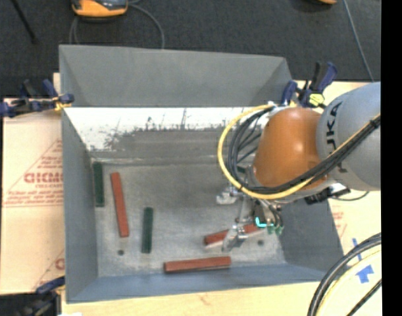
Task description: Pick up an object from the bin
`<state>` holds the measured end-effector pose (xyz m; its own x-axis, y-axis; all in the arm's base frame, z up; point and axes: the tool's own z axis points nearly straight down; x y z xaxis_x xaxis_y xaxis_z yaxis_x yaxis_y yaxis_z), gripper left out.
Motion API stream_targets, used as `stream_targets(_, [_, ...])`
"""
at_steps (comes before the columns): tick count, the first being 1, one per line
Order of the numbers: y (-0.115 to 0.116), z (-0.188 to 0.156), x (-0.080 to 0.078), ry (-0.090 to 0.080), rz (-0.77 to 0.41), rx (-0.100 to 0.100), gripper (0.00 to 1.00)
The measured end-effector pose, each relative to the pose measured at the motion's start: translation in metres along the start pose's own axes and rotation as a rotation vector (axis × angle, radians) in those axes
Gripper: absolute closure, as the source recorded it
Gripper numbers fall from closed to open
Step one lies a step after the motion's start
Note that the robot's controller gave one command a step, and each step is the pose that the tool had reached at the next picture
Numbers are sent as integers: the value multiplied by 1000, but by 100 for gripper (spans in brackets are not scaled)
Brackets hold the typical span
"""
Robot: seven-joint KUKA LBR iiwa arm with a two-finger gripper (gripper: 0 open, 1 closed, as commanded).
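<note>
Five sticks lie on the grey floor of the bin [174, 91], well apart from each other. Taking the middle of the floor as the centre of a clock, a dark green stick [97, 184] lies at 9 o'clock close to the left wall. A red stick [119, 204] is just beside it on the inner side. Both point roughly from 12 to 6. A second green stick [147, 229] lies at about 8 o'clock, also pointing from 12 to 6. A long red stick [197, 264] lies flat at 6 o'clock, along the near wall.

The fifth one, a short red stick [216, 240], lies at about 4 o'clock and is tilted a little, with its right end higher in the view. The claw [237, 236] is low over the right part of this stick and covers it there, while the left end is free.

The arm [358, 137] comes in from 3 o'clock and bends down into the bin. Its wrist has an orange cover [289, 147] on top, and yellow and black cables [230, 143] loop around this cover on the 9 o'clock side. The claw points down toward the floor below the cover. I cannot tell if the claw is open or closed, and I cannot tell if it grips the stick.
</note>
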<state>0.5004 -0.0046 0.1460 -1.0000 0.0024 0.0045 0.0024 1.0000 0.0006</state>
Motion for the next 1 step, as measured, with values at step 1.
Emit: stream_targets(1, [0, -3, -2, -7, 0, 0, 0])
